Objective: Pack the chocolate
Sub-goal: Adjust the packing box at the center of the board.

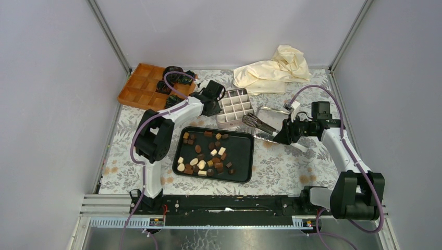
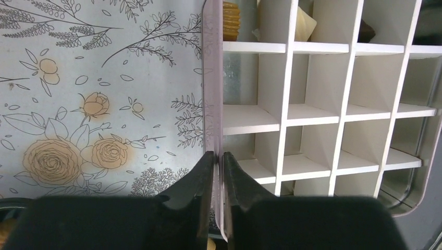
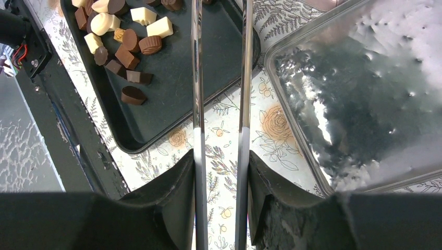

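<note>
The chocolate [image 1: 206, 153] lies in loose brown, dark and white bits on the black tray [image 1: 242, 156]. The tray sits mid-table [image 1: 292, 172], closer to the near edge.

Only the left wrist view shows pieces in the white box [image 2: 323, 104] too. A tan ridged piece [image 2: 231, 18], a pale piece [image 2: 305, 23] and a dark piece [image 2: 367, 31] each sit in their own little room. The box stands just past the tray's far edge.

The left gripper [image 2: 219, 156] is almost pressed together and pinches the box's thin side wall.

The right wrist view shows the right gripper [image 3: 221, 156] squeezing metal tongs [image 3: 197, 78]. Their two arms stay apart and point toward the tray. A shiny lid [image 3: 365, 94] lies beside the tray, toward the table's right edge.

Only the view from above shows an orange tray [image 1: 138, 88] near the far left corner. A crumpled cream sheet [image 1: 276, 67] lies by the far edge.
</note>
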Controlling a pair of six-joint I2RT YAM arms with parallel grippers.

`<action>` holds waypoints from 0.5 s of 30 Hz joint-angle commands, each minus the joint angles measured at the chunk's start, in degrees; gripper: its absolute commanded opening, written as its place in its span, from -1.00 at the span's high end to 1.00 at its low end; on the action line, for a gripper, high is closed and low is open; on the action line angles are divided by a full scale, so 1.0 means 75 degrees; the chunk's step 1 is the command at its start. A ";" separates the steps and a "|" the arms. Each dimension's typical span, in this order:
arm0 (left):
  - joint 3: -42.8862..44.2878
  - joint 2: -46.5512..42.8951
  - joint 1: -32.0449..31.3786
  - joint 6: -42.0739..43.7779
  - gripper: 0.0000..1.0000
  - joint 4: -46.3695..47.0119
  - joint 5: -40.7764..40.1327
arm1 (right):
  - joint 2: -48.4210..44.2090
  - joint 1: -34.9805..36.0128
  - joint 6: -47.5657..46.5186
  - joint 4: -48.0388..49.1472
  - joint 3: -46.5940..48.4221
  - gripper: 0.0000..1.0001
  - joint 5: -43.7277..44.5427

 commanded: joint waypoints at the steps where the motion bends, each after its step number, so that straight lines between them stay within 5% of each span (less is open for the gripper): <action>1: 0.0043 0.0272 0.0092 0.0105 0.58 0.0198 -0.0122 | -0.0286 -0.0072 -0.0009 0.0094 0.0064 0.83 -0.0478; 6: 0.0002 0.0408 0.0098 0.0070 0.62 0.0209 -0.0120 | -0.0285 -0.0091 -0.0010 0.0081 0.0076 0.83 -0.0504; 10: -0.0024 0.0347 0.0098 0.0135 1.00 0.0323 -0.0188 | -0.0257 -0.0097 -0.0010 0.0066 0.0088 0.83 -0.0508; 15: -0.0197 -0.0086 0.0098 0.0382 1.00 0.0823 -0.0483 | -0.0261 -0.0109 -0.0037 0.0021 0.0122 0.83 -0.0533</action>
